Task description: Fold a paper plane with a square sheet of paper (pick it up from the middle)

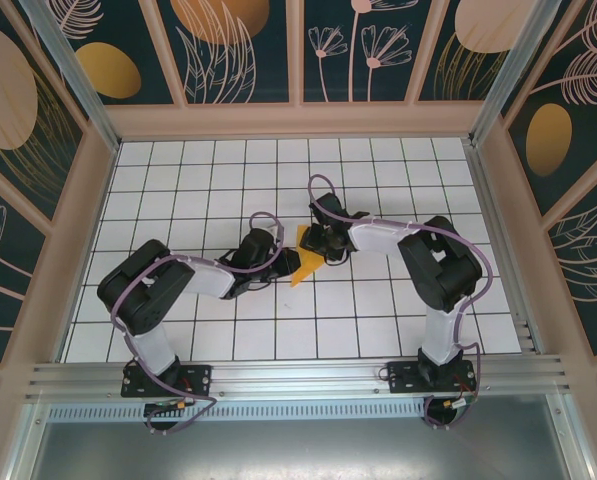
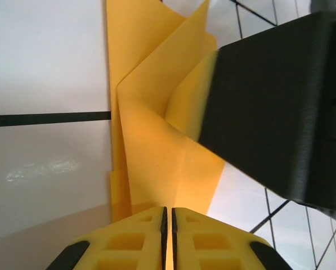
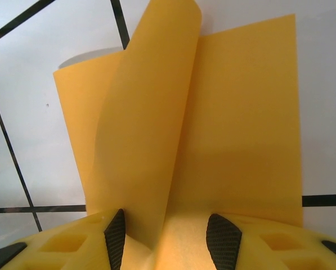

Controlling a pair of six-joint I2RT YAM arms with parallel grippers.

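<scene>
The orange-yellow sheet of paper [image 1: 305, 266] lies folded in layers on the white grid tiles, with a pointed end toward the near side. My left gripper [image 1: 278, 260] meets it from the left. In the left wrist view its yellow fingers [image 2: 168, 212] are nearly closed around a thin edge of the paper [image 2: 156, 152]. My right gripper [image 1: 323, 247] reaches the sheet from the right. In the right wrist view its jaws [image 3: 169, 239] stand open, and a raised, curling flap [image 3: 139, 135] of the paper [image 3: 246, 129] stands between the pads, nearer the left pad [image 3: 115, 237].
The dark body of the right gripper [image 2: 274, 112] hangs close over the paper in the left wrist view. Patterned walls [image 1: 298, 60] and a raised rim [image 1: 98, 200] enclose the tiled table [image 1: 208, 170]. A metal rail [image 1: 298, 375] carries both arm bases along the near edge.
</scene>
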